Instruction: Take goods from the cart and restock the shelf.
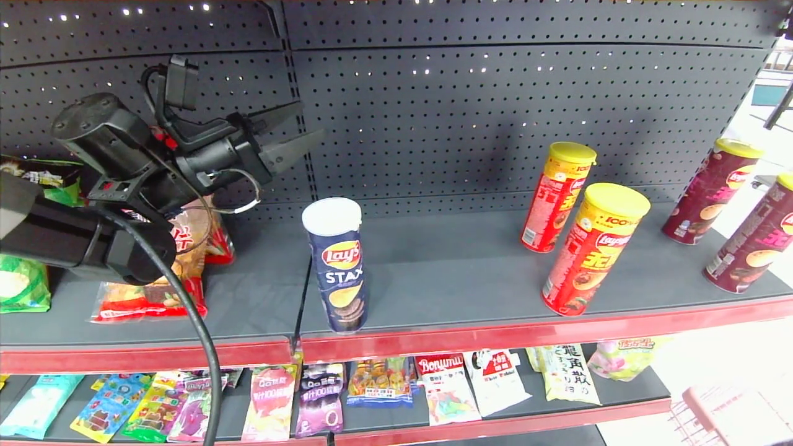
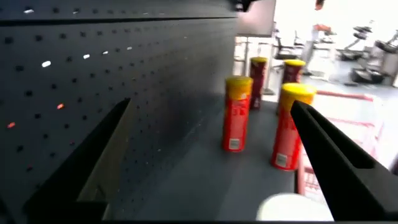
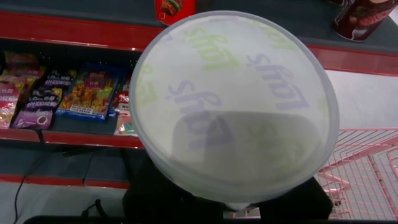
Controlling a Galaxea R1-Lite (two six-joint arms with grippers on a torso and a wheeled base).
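Head view: can beneath left fingers

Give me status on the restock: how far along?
Done: blue can stands upright near the front edge of the shelf; left gripper is open and clear of it. In hand: clear-lidded can close before the right wrist camera, likely carried. Left: shelving that one; what remains in the cart can't be seen.
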